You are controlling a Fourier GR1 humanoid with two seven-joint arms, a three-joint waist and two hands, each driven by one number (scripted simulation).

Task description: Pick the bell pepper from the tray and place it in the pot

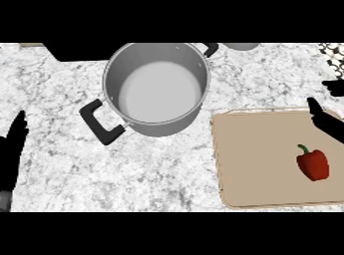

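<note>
Left hand: the left hand (4,154) shows at the lower left edge of the frame, fingers straight and pointing up the frame, holding nothing, resting over the counter
Counter: a white and grey marbled counter (71,169) fills the frame under everything
Tray: a tan, flat tray (256,174) lies in the lower right of the frame, its right edge cut by the frame border
Bell pepper: the red bell pepper (313,164) lies on the right part of the tray, long axis running from upper left to lower right, green stem pointing toward the upper left, blunt end toward the lower right
Right hand: the right hand (335,124) shows at the right edge, above the bell pepper and apart from it, fingers spread wide and empty, over the tray's upper right corner
Pot: a grey metal pot (156,117) with black handles stands in the upper middle of the frame, just left of the tray's upper left corner, nothing inside
</note>
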